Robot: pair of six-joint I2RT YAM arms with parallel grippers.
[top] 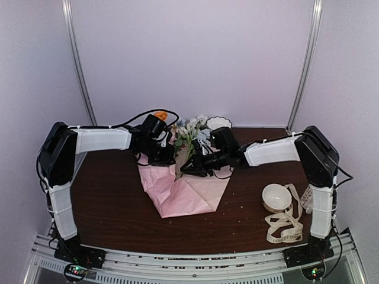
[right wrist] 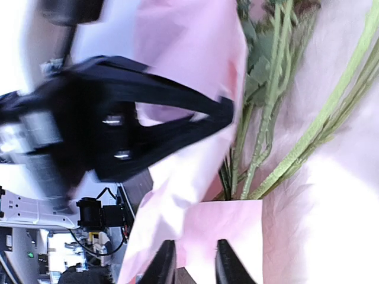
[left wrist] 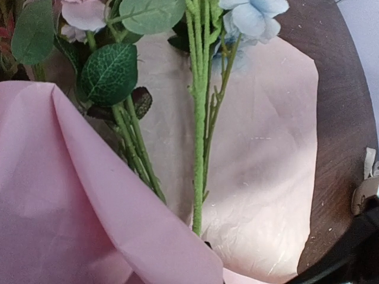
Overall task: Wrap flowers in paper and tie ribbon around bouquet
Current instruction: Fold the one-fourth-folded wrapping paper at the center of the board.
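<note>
left gripper (right wrist: 227,110) pinching shut on a lifted fold of the pink paper (top: 185,195), right gripper (right wrist: 192,265) hovering with fingers slightly apart just by the paper's folded corner, flowers (left wrist: 200,118) lying on the paper at the middle of the table (top: 112,201), ribbon (top: 284,228) lying loose by the right arm's base, touching a white bowl (top: 276,197)

Soft, even light with a lilac cast fills the top view; shadows on the counter (top: 118,207) are faint, detail coarse. From the left wrist the paper (left wrist: 260,148) glares pale at 5 o'clock, its near fold at 7 o'clock unfocused. From the right wrist the left claw (right wrist: 227,112) smears at 9 o'clock; 10 o'clock blows out white.
</note>
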